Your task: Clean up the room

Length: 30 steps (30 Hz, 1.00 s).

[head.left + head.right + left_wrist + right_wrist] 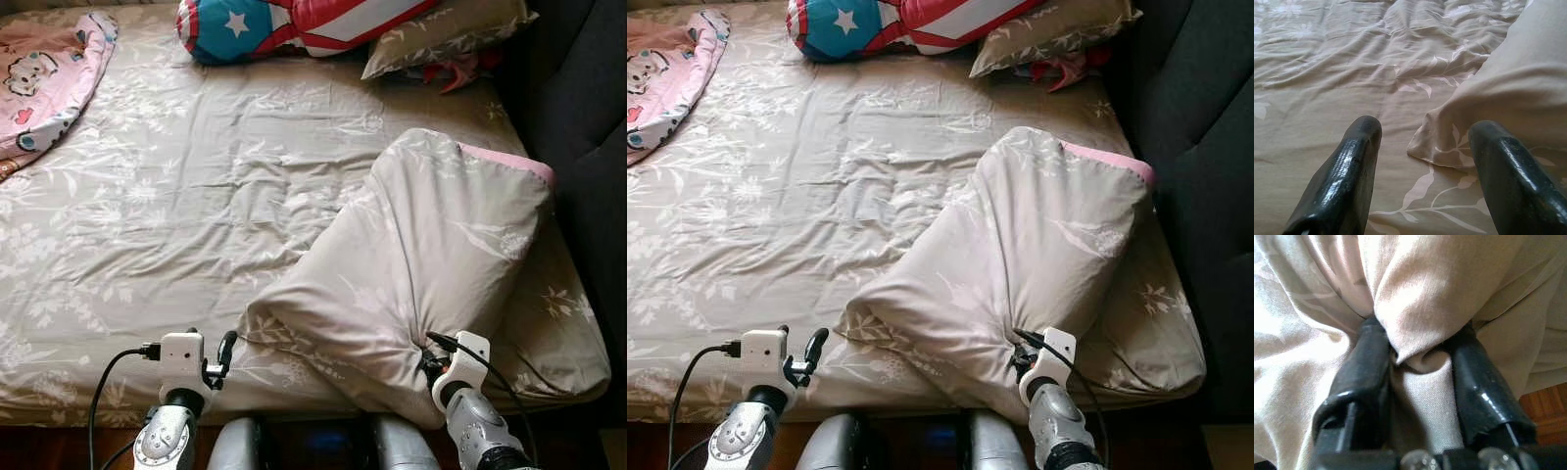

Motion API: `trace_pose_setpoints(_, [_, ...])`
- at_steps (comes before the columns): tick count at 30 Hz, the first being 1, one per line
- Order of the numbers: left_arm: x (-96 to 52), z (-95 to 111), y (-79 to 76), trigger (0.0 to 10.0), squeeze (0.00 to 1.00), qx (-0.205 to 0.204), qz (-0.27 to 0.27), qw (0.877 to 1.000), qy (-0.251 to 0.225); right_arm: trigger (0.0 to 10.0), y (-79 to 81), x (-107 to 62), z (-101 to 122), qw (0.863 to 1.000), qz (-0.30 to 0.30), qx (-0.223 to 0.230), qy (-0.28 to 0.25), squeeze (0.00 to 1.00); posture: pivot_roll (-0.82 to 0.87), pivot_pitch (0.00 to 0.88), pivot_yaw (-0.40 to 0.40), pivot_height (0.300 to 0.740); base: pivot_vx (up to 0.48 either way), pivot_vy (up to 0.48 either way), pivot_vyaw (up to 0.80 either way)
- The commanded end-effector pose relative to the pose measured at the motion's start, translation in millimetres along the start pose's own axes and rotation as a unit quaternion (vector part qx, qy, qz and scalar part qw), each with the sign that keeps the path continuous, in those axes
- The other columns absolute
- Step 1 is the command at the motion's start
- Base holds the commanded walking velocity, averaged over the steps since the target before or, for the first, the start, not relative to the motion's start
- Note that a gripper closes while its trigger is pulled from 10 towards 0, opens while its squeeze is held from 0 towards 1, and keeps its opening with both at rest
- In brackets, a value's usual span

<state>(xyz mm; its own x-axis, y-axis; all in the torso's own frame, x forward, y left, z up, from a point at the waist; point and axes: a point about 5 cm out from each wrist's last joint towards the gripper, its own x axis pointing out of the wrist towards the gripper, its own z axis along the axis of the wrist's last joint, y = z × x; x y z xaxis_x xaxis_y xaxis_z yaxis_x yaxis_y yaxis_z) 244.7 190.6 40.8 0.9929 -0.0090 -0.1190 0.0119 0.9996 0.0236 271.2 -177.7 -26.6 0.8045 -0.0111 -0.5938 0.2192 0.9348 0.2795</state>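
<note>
Bed [196,196]: covered by a grey-beige sheet with a pale leaf print, wrinkled across the middle.

Pink blanket [44,78]: cartoon print, bunched at the far left corner of the bed.

Left gripper [217,367]: at the near edge of the bed, left of centre. The silver arm rises from below with a white wrist block and a black cable looping off to the left. In the left wrist view its 2 black fingers [1349,171] stand wide apart and hold nothing; they hover just over the sheet, and the near left corner of the duvet lies between their tips.

Star-and-stripe cushion [284,24]: blue, red and white, at the head of the bed, centre.

Leaf-print pillow [446,34]: beside the cushion on its right, with a red item [456,70] partly tucked under it.

Duvet [431,255]: the same leaf fabric with a pink lining at its far right corner, heaped in a thick fold on the right half of the bed, reaching to the near edge.

Right gripper [431,360]: at the near right edge, arm angled up and inward. Its 2 fingers [1369,372] are clamped on a gathered pinch of the duvet's near edge.

Dark upholstered surface [588,117]: along the bed's right side.
</note>
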Motion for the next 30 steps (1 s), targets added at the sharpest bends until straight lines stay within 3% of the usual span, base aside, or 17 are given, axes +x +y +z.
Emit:
trace_pose_setpoints(1, [-4.3, -9.7, 0.1, 10.0, 0.00, 0.002, 0.002, 1.000, 0.020, 0.0, -7.0, -8.6, -38.2, 0.997, -0.015, 0.000, 0.076, 0.00, -0.06, 0.287, 0.036, 0.658, 0.000, 0.000, 0.00])
trace_pose_setpoints(8, [-2.4, -11.0, -3.9, 10.0, 0.00, -0.002, 0.003, 1.000, 0.021, 0.0, -17.0, -9.6, -33.9, 0.997, -0.040, -0.002, 0.062, 0.00, -0.08, 0.280, 0.028, 0.658, 0.000, 0.000, 0.00])
trace_pose_setpoints(14, [-0.5, -12.5, -4.2, 10.0, 0.00, -0.004, 0.006, 1.000, 0.021, 0.0, -46.0, -9.6, 1.4, 0.993, -0.112, -0.021, -0.011, 0.00, -0.11, 0.273, 0.017, 0.658, 0.000, 0.000, 0.00])
trace_pose_setpoints(16, [0.8, -13.0, -5.1, 10.0, 0.00, -0.005, 0.007, 1.000, 0.022, 0.0, -66.6, -13.2, 30.9, 0.982, -0.164, -0.075, -0.062, 0.00, -0.12, 0.269, 0.013, 0.658, 0.000, 0.000, 0.00])
trace_pose_setpoints(20, [2.2, -13.7, -5.8, 10.0, 0.00, -0.006, 0.007, 1.000, 0.023, 0.0, -95.8, -23.9, 65.1, 0.959, -0.229, -0.119, -0.114, 0.00, -0.13, 0.266, 0.008, 0.658, 0.000, 0.000, 0.00])
trace_pose_setpoints(21, [2.9, -13.9, -6.2, 10.0, 0.00, -0.007, 0.006, 1.000, 0.023, 0.0, -112.7, -32.2, 82.0, 0.947, -0.265, -0.121, -0.137, 0.00, -0.14, 0.264, 0.006, 0.658, 0.000, 0.000, 0.00])
trace_pose_setpoints(24, [3.5, -14.6, -6.4, 10.0, 0.00, -0.008, 0.007, 1.000, 0.023, 0.0, -132.0, -43.5, 98.9, 0.932, -0.303, -0.115, -0.161, 0.00, -0.14, 0.261, 0.005, 0.658, 0.000, 0.000, 0.00])
trace_pose_setpoints(30, [3.6, -16.4, -4.2, 10.0, 0.00, -0.007, 0.008, 1.000, 0.025, 0.0, -173.4, -75.9, 133.4, 0.887, -0.395, -0.121, -0.206, 0.00, -0.15, 0.259, 0.009, 0.658, 0.000, 0.000, 0.00])
